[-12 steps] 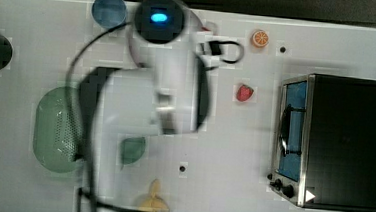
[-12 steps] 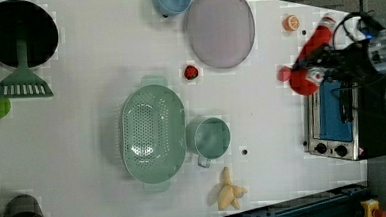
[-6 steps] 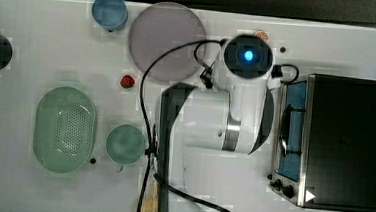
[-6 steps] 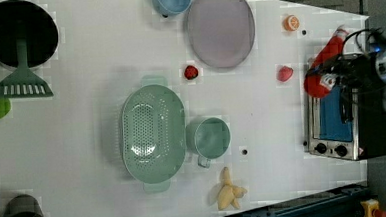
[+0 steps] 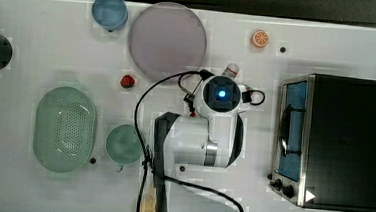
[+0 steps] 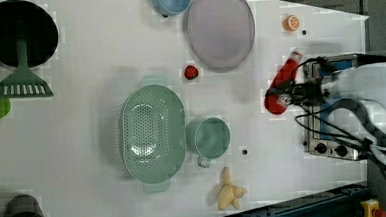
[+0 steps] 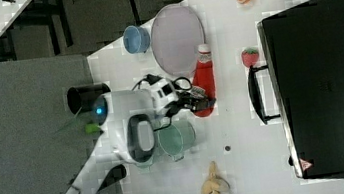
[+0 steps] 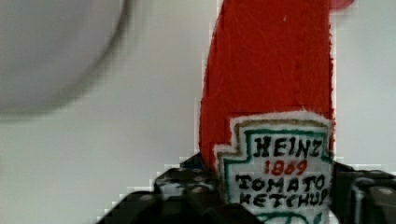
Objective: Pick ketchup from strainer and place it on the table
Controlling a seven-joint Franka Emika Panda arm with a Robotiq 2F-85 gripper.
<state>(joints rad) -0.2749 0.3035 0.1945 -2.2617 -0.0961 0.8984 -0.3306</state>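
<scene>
Our jaws are clamped on the base end of the ketchup (image 6: 283,85), gripper (image 7: 204,104) low beside the lilac plate (image 7: 176,33) and the oven (image 7: 327,81). The strainer (image 6: 153,133) sits empty, well apart, so the pick is done. Whether the bottle touches the table (image 6: 89,69) we cannot tell; we judge that letting go is what remains.

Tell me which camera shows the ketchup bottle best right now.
The right view: the ketchup bottle shows whole, white cap to base, held beside the lilac plate. The left view shows it at the gripper, smaller. The top view shows just its cap; the wrist view its label close up.
</scene>
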